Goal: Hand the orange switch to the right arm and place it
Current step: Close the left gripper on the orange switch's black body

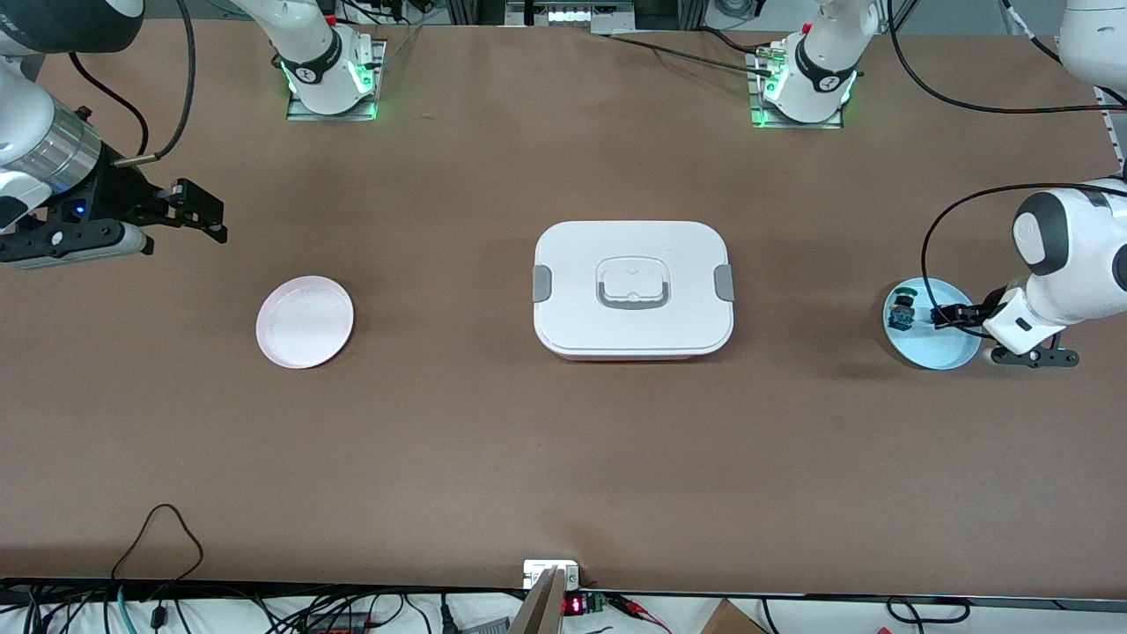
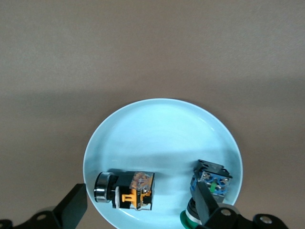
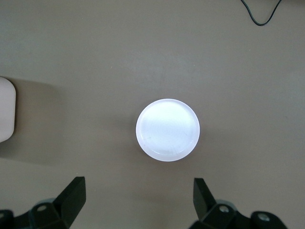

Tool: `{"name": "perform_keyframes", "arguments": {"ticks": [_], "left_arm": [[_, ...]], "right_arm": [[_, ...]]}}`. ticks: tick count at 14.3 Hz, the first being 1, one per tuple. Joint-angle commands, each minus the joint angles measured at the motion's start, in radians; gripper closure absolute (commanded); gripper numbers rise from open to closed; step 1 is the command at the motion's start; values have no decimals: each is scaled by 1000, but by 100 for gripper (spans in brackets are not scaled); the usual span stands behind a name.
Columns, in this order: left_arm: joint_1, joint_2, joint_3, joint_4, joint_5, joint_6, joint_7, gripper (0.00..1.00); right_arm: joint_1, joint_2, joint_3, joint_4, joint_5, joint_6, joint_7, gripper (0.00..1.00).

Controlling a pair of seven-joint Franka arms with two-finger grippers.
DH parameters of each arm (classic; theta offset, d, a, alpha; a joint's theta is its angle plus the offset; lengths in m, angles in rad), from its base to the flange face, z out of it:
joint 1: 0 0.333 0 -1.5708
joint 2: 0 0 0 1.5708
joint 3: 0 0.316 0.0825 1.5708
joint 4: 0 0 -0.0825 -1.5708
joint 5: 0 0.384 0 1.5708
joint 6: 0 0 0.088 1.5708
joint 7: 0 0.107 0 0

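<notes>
Your left gripper (image 1: 944,317) is hanging low over the light blue plate (image 1: 946,352) at the left arm's end of the table, with its fingers (image 2: 71,207) spread wide and gripping nothing. You are looking at the orange switch (image 2: 125,190) lying on its side on that plate, between the spread fingers and just under them in the left wrist view. The green and blue switch (image 2: 208,187) is sitting on the same plate, right beside one fingertip.

Your right gripper (image 1: 195,214) is waiting in the air over bare table near the pink plate (image 1: 305,320), at the right arm's end; its jaws are standing wide apart and it is carrying nothing. The white lidded box (image 1: 632,289) is resting mid-table, well apart from both grippers.
</notes>
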Motion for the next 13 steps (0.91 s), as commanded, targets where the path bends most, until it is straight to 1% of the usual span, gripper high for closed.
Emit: {"name": "perform_keyframes", "arguments": {"ticks": [1,2,3,13], "left_arm": [[30,-14,-10,-81,20,119,21,0],[42,-14,-10,-113,20,171,21,0],[45,-14,-10,-136,22,191,22,0],[70,5,-10,-147,20,195,35,0]], "right_arm": [[2,-18,0,-13,-9,7,-10,0],[2,-18,0,-13,-9,7,-10,0],[2,-18,0,-13,-9,7,-8,0],[-1,-10,-2,4,-11,9,-10,0]]}}
